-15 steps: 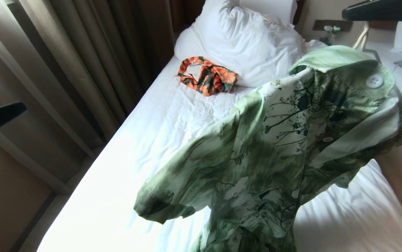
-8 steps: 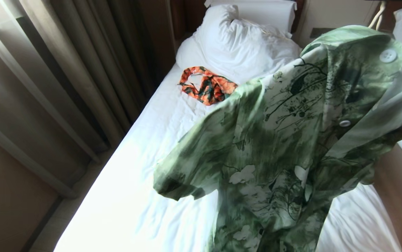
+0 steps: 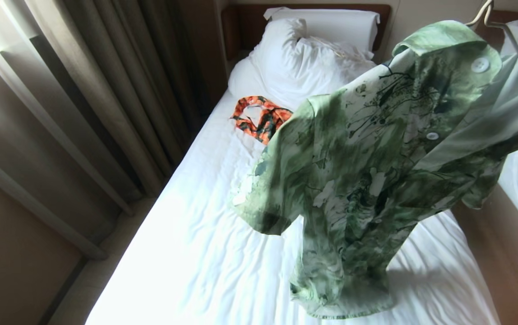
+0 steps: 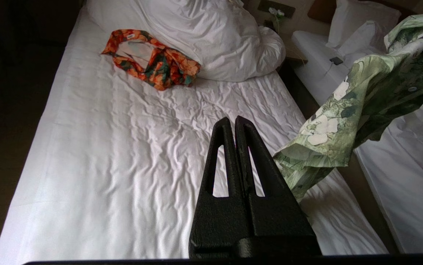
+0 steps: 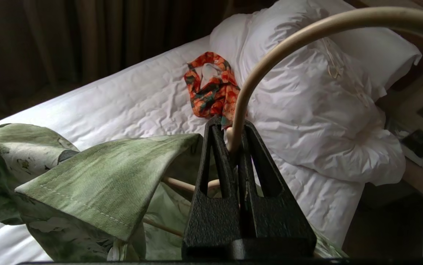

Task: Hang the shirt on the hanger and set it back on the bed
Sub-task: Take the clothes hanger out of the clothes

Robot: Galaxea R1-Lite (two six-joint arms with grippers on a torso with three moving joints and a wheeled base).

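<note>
I read this as the last step: the bed (image 3: 187, 253) runs away from me under its wrinkled white sheet, with the bunched duvet (image 3: 304, 58) and pillow (image 3: 331, 20) at the head end. The green floral shirt (image 3: 376, 171) is already on the hanger (image 5: 270, 48), unbuttoned at the collar, and it hangs in the air over the bed's right edge, its hem trailing low near the sheet; I cannot tell whether it touches. An orange-and-green patterned garment (image 3: 261, 119) lies just below the duvet, toward the bed's left edge.

My right claw (image 5: 230, 141) is clamped tight on the hanger's pale hook, carrying the whole load. My left claw (image 4: 235, 123) is pressed fully together with nothing in it, over the bare middle of the sheet.

What remains, I judge, is the set-down: I would lower the hanger over the open stretch of sheet toward the foot end, away from the patterned garment, let the shirt spread flat, then part the right claw.
</note>
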